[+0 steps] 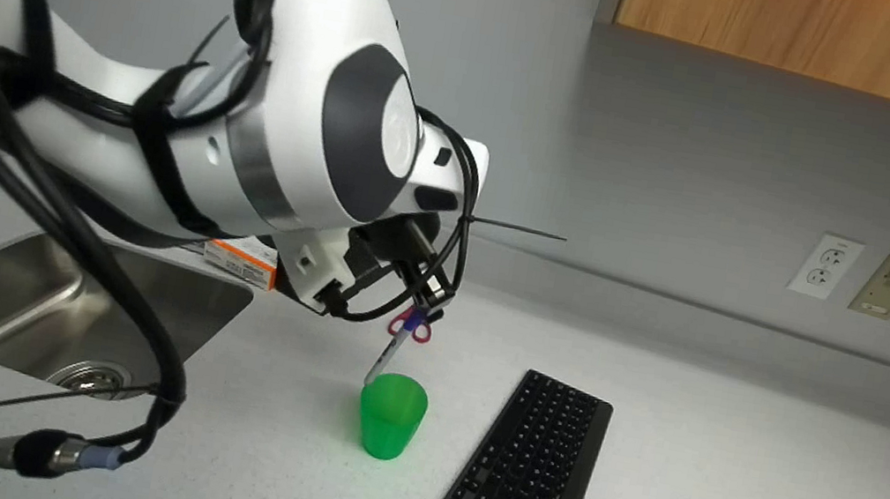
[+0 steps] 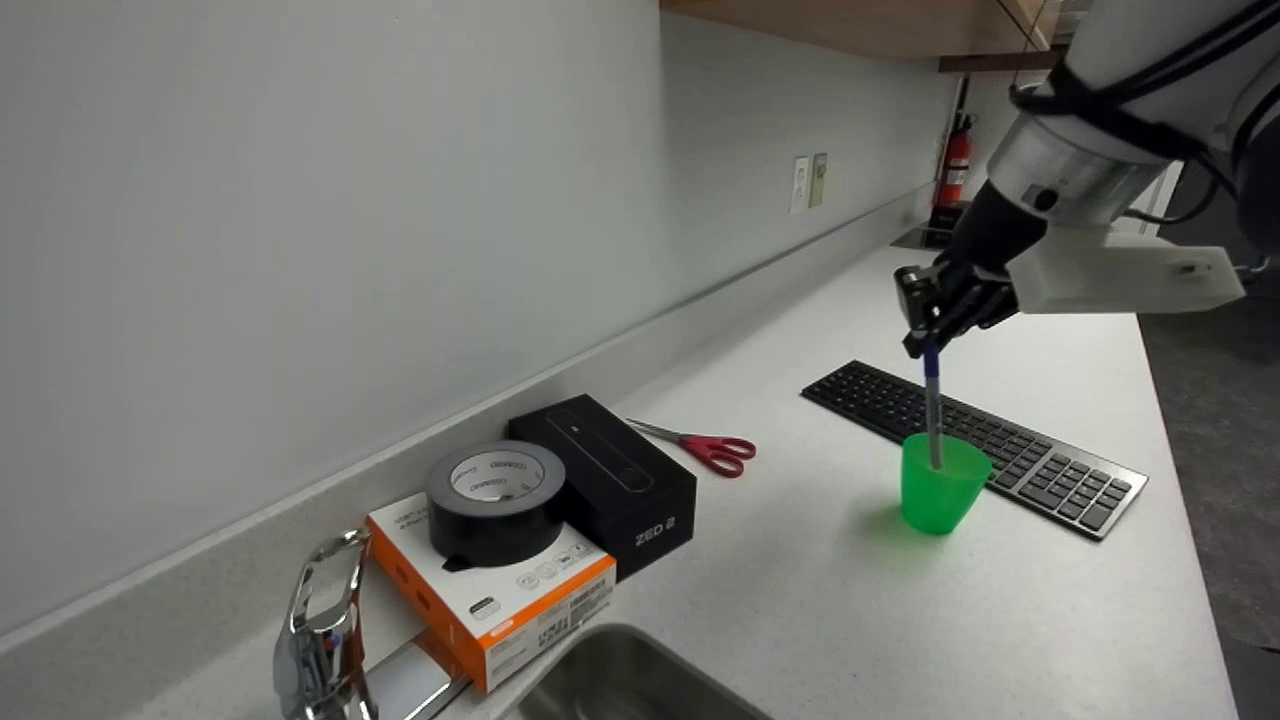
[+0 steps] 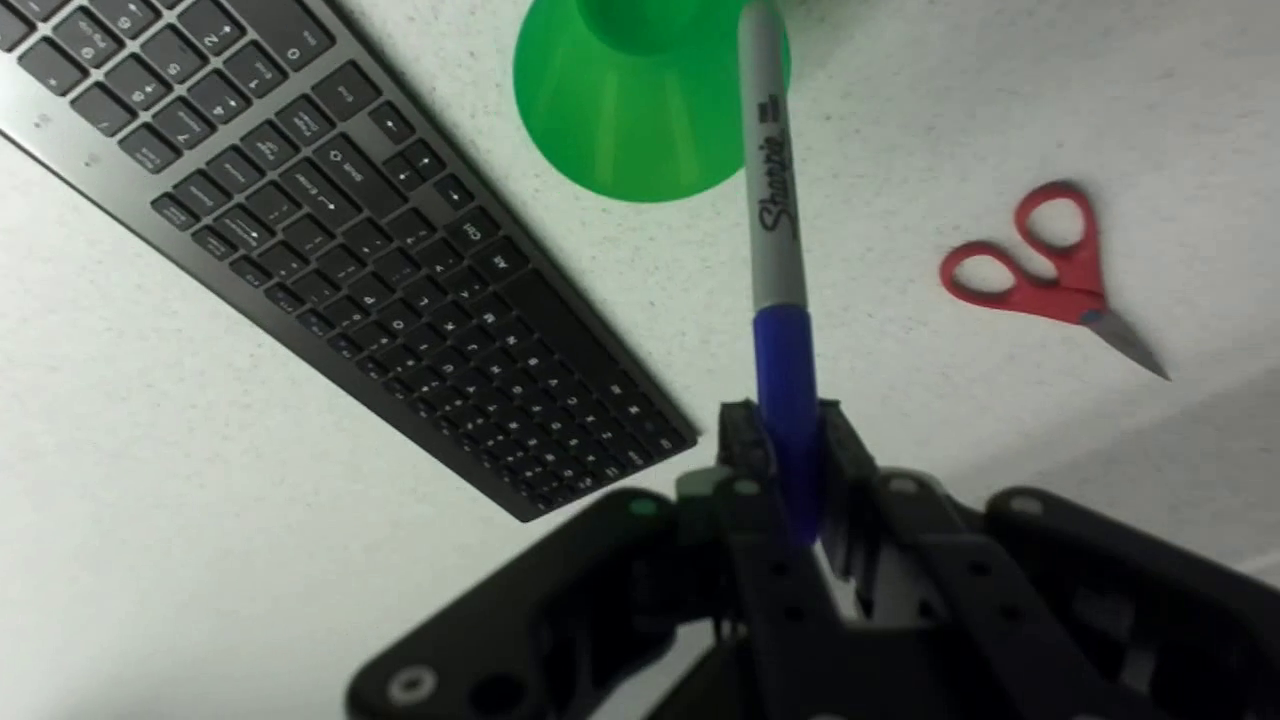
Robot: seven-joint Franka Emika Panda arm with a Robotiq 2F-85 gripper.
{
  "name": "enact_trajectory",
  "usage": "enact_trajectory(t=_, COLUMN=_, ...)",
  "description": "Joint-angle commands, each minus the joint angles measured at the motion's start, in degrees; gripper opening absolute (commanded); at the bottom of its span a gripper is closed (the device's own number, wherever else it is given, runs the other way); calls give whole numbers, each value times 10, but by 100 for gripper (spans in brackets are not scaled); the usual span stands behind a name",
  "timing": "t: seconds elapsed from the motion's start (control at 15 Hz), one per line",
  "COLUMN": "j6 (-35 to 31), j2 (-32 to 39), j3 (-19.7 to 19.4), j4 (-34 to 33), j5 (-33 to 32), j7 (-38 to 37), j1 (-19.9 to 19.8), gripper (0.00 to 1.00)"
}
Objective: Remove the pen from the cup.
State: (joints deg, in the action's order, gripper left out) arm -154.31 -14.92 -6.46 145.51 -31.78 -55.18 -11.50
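The pen is a grey Sharpie with a blue cap. It shows in both exterior views (image 1: pixel 390 352) (image 2: pixel 934 410) and in the wrist view (image 3: pixel 772 210). My gripper (image 1: pixel 429 305) is shut on its blue cap, with a fingertip on each side; the gripper also shows at the cap in an exterior view (image 2: pixel 922 335) and in the wrist view (image 3: pixel 790 440). The pen hangs down, slightly tilted. Its lower end is at the rim of the green cup (image 1: pixel 391 420); I cannot tell whether it is just inside or above. The cup (image 2: pixel 942 495) (image 3: pixel 640 140) stands upright.
A black keyboard (image 1: pixel 521 476) lies beside the cup. Red-handled scissors (image 2: pixel 715 450) lie near the wall. A black box (image 2: pixel 610 470), a tape roll (image 2: pixel 495 510) and a white-orange box (image 2: pixel 540 600) stand by the sink (image 1: pixel 44 302). Cables (image 1: pixel 155 329) hang from my arm.
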Motion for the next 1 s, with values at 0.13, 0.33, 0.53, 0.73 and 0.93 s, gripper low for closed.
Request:
enact_trajectory(t=0.13, j6=58, j2=-96, j3=-2, j4=36, j5=246, j7=231, j1=77, gripper=4)
enact_trajectory(t=0.33, j6=100, j2=-39, j3=23, j4=6, j5=324, j7=292, j1=95, gripper=4)
enact_trajectory(t=0.53, j6=139, j2=51, j3=33, j4=-32, j5=377, j7=343, j1=108, gripper=4)
enact_trajectory(t=0.73, j6=148, j2=144, j3=44, j4=-83, j5=359, j7=340, j1=93, gripper=4)
enact_trajectory(t=0.93, j6=164, j2=218, j3=37, j4=-137, j5=344, j7=330, j1=92, gripper=4)
